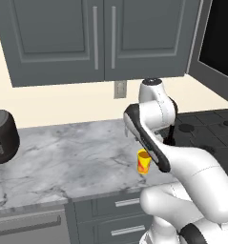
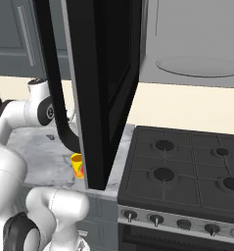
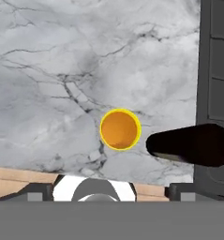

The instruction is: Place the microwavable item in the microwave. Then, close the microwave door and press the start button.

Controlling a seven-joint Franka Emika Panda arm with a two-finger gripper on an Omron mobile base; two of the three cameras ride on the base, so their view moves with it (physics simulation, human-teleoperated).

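The small yellow cup (image 3: 120, 129) stands upright on the marble counter (image 3: 48, 70), seen from straight above with its orange inside showing. My gripper (image 3: 108, 191) hangs above it and is open, its two dark fingertips (image 3: 38, 190) spread wide near the view's bottom with nothing between them. From the base views the cup (image 1: 143, 161) (image 2: 77, 165) sits near the counter's front edge, partly behind my arm. The microwave door (image 2: 104, 88) hangs wide open over the counter's right end, and the microwave's pale interior with its round turntable (image 2: 197, 66) shows behind it.
A dark wine bottle (image 3: 190, 145) stands just right of the cup, close to the black stove (image 2: 187, 166). A dark rounded appliance (image 1: 1, 136) sits at the counter's far left. Grey cabinets (image 1: 96, 38) hang above the counter.
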